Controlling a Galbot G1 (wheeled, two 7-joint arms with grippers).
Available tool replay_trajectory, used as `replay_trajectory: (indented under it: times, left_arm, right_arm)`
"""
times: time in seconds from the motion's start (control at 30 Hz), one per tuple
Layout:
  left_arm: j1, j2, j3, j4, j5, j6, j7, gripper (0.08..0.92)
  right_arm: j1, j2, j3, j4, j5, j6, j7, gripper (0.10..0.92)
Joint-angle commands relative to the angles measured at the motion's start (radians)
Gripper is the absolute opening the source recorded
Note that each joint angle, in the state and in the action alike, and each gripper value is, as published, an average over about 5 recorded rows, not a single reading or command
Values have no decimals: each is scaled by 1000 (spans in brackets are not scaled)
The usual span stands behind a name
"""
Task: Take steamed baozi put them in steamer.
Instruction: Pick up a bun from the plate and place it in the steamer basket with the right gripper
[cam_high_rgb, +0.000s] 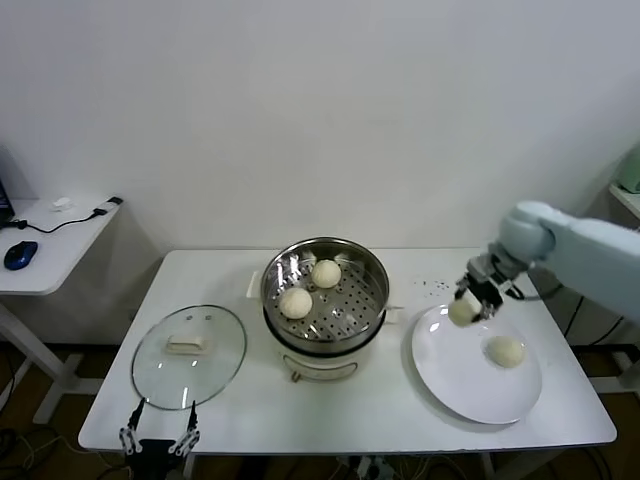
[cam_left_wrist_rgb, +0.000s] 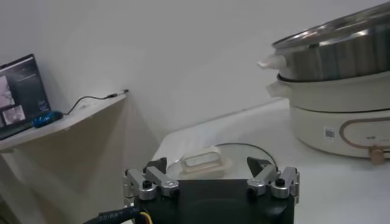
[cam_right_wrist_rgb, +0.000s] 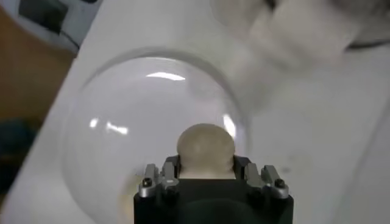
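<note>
Four steamed baozi, smooth, cream-white: two (cam_high_rgb: 326, 273) (cam_high_rgb: 295, 302) in steamer (cam_high_rgb: 372, 272) mid-table (cam_high_rgb: 240, 405), one (cam_high_rgb: 506, 351) on plate (cam_high_rgb: 470, 398), one (cam_high_rgb: 461, 312) clamped in right claw (cam_high_rgb: 470, 306). Left claw (cam_high_rgb: 159, 437) wide, front-left edge.

The worktop (cam_high_rgb: 330, 410) is a white rectangular surface standing against a white wall. Three items rest directly on it. The steamer (cam_high_rgb: 325, 305) stands at the centre on its cream base. The glass lid (cam_high_rgb: 189, 355) lies flat to the steamer's left, near the front edge. The white plate (cam_high_rgb: 470, 385) lies to the steamer's right.
</note>
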Motion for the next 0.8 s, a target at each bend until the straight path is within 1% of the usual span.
replay_trajectory:
  times: [0.03,0.2,0.33,0.5,0.8]
  left_arm:
    - [-9,3,11,-5,24,5,3,823]
    - [-16,10,23,-6,53,6,10,823]
    - [-7,15,24,-3,51,3,10,823]
    - [2,20,16,4,37,-1,8,823]
    - [4,25,8,16,26,-2,8,823]
  right_arm:
    - [347,349,-116,-23,-16,370,-35,577]
    - [257,511,-29,-30,-84,404,-35,577]
    - [171,584,0,-26,-155,419,-35,577]
    - [83,612,-25,-24,-183,418,-30,577]
    - [-21,606,-60,7,-207,417,-21,577]
